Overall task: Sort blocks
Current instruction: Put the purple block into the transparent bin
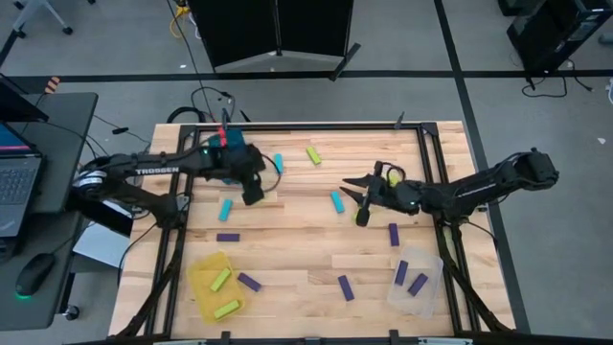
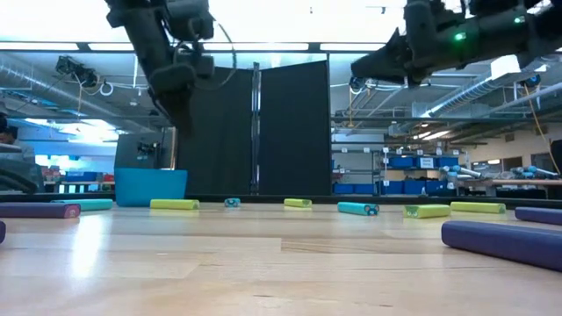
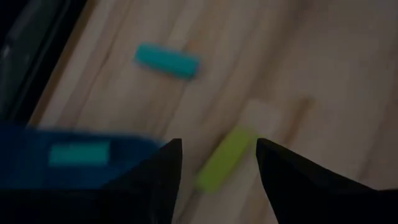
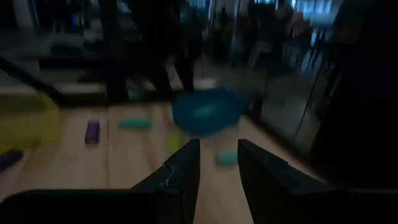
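Small blocks in cyan, lime and purple lie scattered on the wooden table (image 1: pixel 287 240). My left gripper (image 1: pixel 252 192) hangs open, high above the board in the low view (image 2: pixel 182 118), beside the teal bin (image 1: pixel 230 144). Its wrist view looks down between the fingers (image 3: pixel 217 144) at a lime block (image 3: pixel 224 158) flat on the table, with a cyan block (image 3: pixel 168 60) beyond it. My right gripper (image 1: pixel 356 199) is open and raised near the table's middle, next to a cyan block (image 1: pixel 336 201). It faces the teal bin (image 4: pixel 205 112).
A yellow bin (image 1: pixel 215 286) at the near left holds two lime blocks. A clear bin (image 1: pixel 414 278) at the near right holds two purple blocks. Loose purple blocks (image 1: pixel 345 287) lie along the near half. A lime block (image 1: pixel 313 154) and a cyan block (image 1: pixel 279 163) lie toward the far edge.
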`<state>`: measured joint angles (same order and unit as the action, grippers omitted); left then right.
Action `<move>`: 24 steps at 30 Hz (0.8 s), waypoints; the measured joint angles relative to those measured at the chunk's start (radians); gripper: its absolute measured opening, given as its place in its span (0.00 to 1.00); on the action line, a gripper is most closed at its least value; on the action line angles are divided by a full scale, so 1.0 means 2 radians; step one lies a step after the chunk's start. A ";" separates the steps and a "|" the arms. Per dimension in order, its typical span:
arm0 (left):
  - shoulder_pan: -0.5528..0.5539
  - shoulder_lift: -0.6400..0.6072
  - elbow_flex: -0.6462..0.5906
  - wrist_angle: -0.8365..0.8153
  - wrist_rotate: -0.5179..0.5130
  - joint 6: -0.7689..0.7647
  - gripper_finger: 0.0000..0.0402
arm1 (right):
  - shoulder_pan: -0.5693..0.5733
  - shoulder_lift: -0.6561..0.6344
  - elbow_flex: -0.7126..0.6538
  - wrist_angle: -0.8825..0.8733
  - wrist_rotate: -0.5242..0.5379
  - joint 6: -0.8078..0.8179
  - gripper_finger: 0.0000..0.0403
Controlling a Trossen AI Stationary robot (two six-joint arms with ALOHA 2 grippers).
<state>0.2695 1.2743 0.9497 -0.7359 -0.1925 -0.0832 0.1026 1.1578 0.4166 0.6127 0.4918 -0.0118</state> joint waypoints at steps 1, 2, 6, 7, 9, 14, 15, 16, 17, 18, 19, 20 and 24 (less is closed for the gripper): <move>-0.014 0.000 0.000 0.012 0.000 -0.001 0.53 | -0.001 0.000 0.012 -0.042 -0.010 0.019 0.30; -0.026 0.000 0.000 0.027 0.000 -0.002 0.53 | -0.003 0.000 0.027 -0.095 -0.028 0.037 0.30; -0.069 0.000 0.000 0.081 0.000 0.000 0.53 | -0.003 0.000 0.092 -0.309 -0.104 0.073 0.30; -0.077 0.000 0.000 0.094 0.000 0.002 0.53 | 0.001 0.000 0.107 -0.345 -0.112 0.080 0.30; -0.089 0.000 0.000 0.116 0.000 0.003 0.53 | 0.010 0.000 0.135 -0.398 -0.128 0.094 0.31; -0.100 -0.003 0.000 0.152 0.001 -0.004 0.53 | 0.040 0.009 0.175 -0.438 -0.154 0.158 0.36; -0.100 -0.004 0.000 0.155 0.008 -0.005 0.53 | 0.048 0.013 0.177 -0.439 -0.154 0.173 0.37; -0.100 -0.004 0.000 0.157 0.021 -0.005 0.53 | 0.057 0.018 0.179 -0.437 -0.154 0.188 0.38; -0.100 -0.007 0.000 0.156 0.035 -0.002 0.53 | 0.067 0.026 0.181 -0.437 -0.154 0.203 0.39; -0.100 -0.010 0.000 0.151 0.049 -0.001 0.53 | 0.079 0.037 0.183 -0.435 -0.155 0.220 0.40; -0.100 -0.013 0.000 0.150 0.060 0.000 0.53 | 0.089 0.050 0.185 -0.429 -0.156 0.238 0.41; -0.100 -0.017 0.000 0.153 0.068 0.001 0.53 | 0.101 0.064 0.185 -0.415 -0.156 0.255 0.41; -0.100 -0.045 0.000 0.142 0.072 0.001 0.53 | 0.140 0.128 0.185 -0.336 -0.154 0.311 0.43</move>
<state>0.0696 1.1837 0.9497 -0.4519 -0.0494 -0.0807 0.3817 1.4140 0.7868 -0.0589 0.1841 0.6107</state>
